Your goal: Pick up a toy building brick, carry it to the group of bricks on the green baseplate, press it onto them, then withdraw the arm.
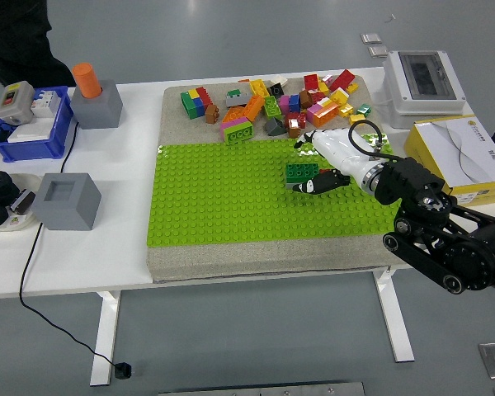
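Pressing looks done or nearly so — the right hand (328, 169) lies low over the green baseplate (223, 206), dark fingers (320, 182) loosely extended beside the green brick (301, 172), seemingly gripping nothing. That brick sits studded and blocky on the plate's right half. Next, I judge: withdraw cleanly without nudging it. Beyond, glossy loose bricks (272, 106) heap on the grey mat — white worktop (107, 239) around.

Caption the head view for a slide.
Right hand beside the green brick on the green baseplate, loose bricks piled behind.
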`<state>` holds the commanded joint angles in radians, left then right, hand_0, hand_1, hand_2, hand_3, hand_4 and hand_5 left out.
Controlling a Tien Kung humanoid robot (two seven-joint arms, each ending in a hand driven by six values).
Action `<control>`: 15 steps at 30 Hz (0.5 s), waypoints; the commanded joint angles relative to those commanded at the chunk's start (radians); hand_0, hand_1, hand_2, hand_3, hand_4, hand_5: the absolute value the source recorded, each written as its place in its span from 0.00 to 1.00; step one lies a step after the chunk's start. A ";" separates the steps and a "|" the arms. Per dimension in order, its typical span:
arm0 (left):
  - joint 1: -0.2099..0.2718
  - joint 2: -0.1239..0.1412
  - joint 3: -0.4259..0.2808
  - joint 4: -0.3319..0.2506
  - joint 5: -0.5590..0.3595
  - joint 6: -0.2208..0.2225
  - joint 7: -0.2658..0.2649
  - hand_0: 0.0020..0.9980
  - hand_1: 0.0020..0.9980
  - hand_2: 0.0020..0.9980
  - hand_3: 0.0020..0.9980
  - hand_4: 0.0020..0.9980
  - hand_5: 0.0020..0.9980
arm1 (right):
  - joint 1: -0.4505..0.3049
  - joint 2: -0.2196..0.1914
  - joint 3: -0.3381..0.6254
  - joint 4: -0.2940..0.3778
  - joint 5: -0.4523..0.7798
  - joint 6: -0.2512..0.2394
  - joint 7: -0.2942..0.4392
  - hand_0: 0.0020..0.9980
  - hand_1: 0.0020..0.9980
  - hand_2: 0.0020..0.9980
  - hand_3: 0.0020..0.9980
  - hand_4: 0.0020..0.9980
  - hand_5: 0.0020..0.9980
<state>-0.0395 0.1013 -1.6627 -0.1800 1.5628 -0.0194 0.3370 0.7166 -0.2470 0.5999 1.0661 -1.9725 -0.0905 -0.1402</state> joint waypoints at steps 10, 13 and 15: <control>0.000 -0.001 0.000 0.000 -0.001 0.001 -0.003 0.78 0.78 0.72 0.43 1.00 0.83 | 0.000 0.026 -0.010 -0.052 -0.020 -0.012 0.012 0.80 0.78 0.86 0.64 0.91 0.57; -0.001 -0.001 0.000 0.000 -0.001 0.002 -0.003 0.78 0.78 0.72 0.43 1.00 0.83 | 0.000 0.031 -0.011 -0.065 -0.018 -0.014 0.014 0.80 0.78 0.86 0.64 0.90 0.58; -0.001 -0.002 0.000 0.000 -0.001 0.002 -0.003 0.78 0.78 0.72 0.43 1.00 0.83 | 0.001 0.033 -0.013 -0.074 -0.014 -0.015 0.016 0.80 0.78 0.86 0.64 0.90 0.58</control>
<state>-0.0407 0.0998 -1.6625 -0.1800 1.5621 -0.0178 0.3337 0.7172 -0.2138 0.5871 0.9918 -1.9861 -0.1057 -0.1242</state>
